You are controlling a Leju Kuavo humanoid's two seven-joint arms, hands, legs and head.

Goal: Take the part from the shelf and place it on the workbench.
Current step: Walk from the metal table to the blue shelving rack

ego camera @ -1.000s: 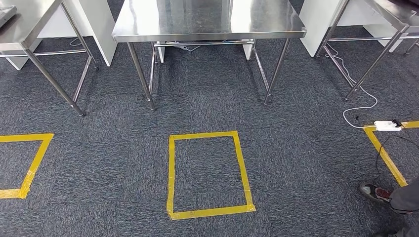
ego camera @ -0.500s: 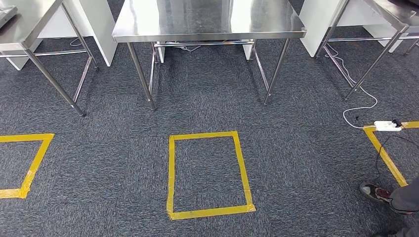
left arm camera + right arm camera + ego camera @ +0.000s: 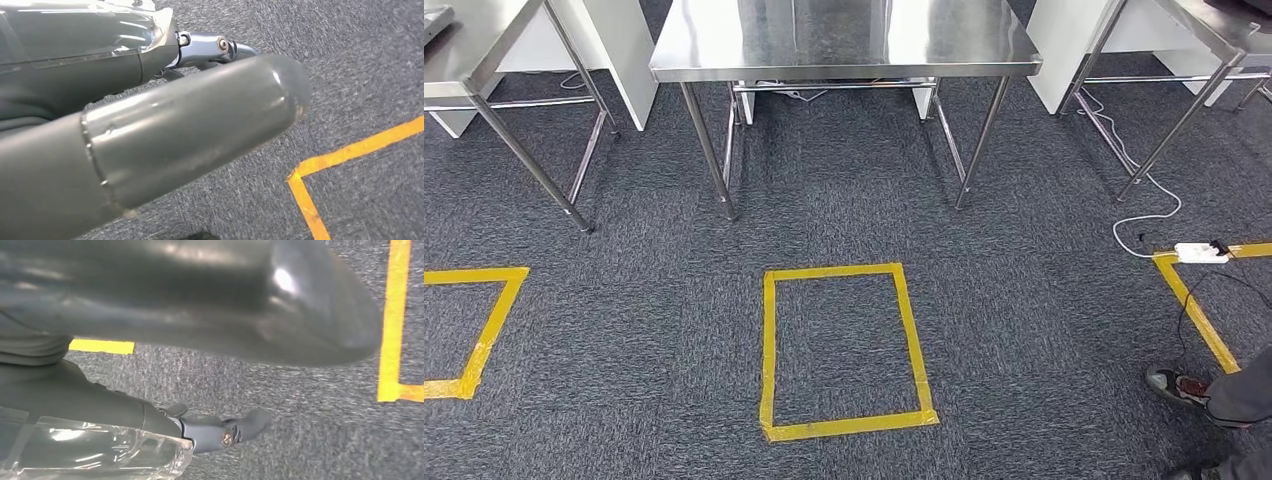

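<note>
A stainless steel workbench (image 3: 844,40) stands straight ahead across the carpet, its top bare. A yellow tape rectangle (image 3: 769,350) marks the floor in front of it. My left hand (image 3: 150,130) hangs over the carpet; its thick grey thumb and darker fingers (image 3: 210,47) lie apart with nothing between them. My right hand (image 3: 200,300) also hangs above the floor with nothing in it, one dark finger (image 3: 250,422) stretched out below the thumb.
Two more steel tables stand at the left (image 3: 464,50) and the right (image 3: 1214,30). A white cable and power strip (image 3: 1202,253) lie on the floor at the right. A person's shoe (image 3: 1176,386) and trouser leg are at the lower right. More yellow tape (image 3: 484,340) marks the left.
The whole picture has shifted a few pixels, so the camera has moved slightly. Nothing in the scene itself has visibly moved.
</note>
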